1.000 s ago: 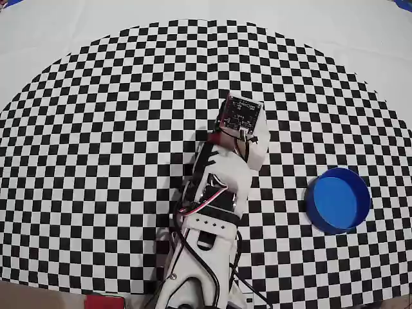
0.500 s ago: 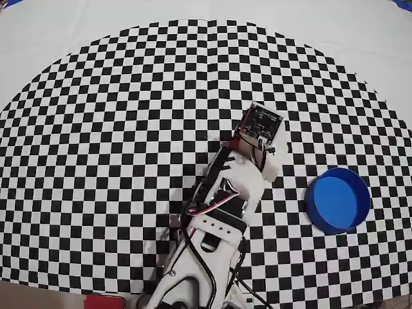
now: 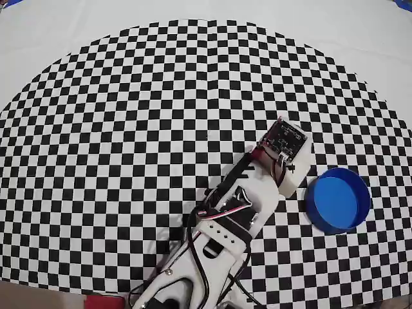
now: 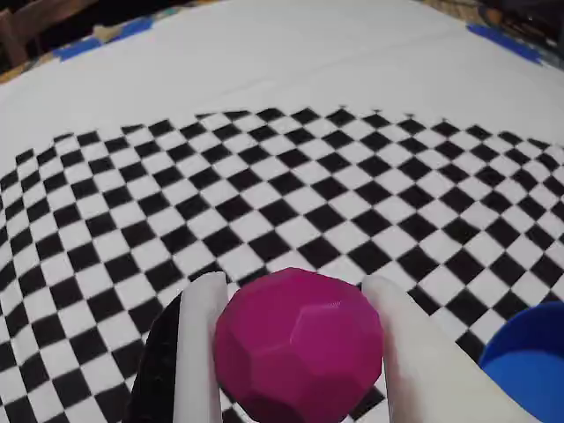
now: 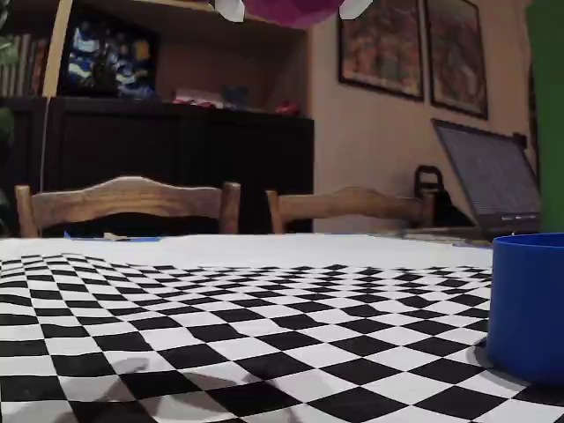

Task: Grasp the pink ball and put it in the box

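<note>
In the wrist view the pink ball (image 4: 300, 345), a faceted magenta sphere, sits between the two white fingers (image 4: 201, 352) of my gripper (image 4: 293, 284), which is shut on it. The fixed view shows the ball (image 5: 291, 9) held high above the checkered cloth, at the top edge of the picture. The box (image 3: 338, 199), a round blue tub, stands on the cloth just right of my wrist (image 3: 283, 151) in the overhead view. There the ball is hidden under the wrist. The box (image 4: 529, 361) also shows at the wrist view's lower right corner, and the box (image 5: 529, 304) stands at the fixed view's right.
A black-and-white checkered cloth (image 3: 129, 129) covers the table. Beyond the table stand wooden chairs (image 5: 123, 203) and a laptop (image 5: 489, 185). A red piece (image 3: 103, 301) lies by the arm's base.
The arm has swung to the right across the cloth, carrying the ball from the middle to just beside the blue box.
</note>
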Action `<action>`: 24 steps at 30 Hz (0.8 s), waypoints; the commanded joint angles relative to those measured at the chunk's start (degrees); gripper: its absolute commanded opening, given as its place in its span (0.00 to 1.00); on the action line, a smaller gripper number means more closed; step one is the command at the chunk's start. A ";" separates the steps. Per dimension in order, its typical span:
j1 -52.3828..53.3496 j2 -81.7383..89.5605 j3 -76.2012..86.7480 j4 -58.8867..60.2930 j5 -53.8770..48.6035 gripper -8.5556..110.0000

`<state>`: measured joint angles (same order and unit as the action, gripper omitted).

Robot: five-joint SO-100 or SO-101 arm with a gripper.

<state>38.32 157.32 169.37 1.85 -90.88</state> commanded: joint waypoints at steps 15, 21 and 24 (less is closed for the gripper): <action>10.46 4.57 2.02 0.09 0.26 0.07; 13.01 5.98 3.08 0.09 0.26 0.07; 14.24 6.59 3.52 0.09 0.26 0.07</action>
<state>51.42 162.42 173.23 1.85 -90.88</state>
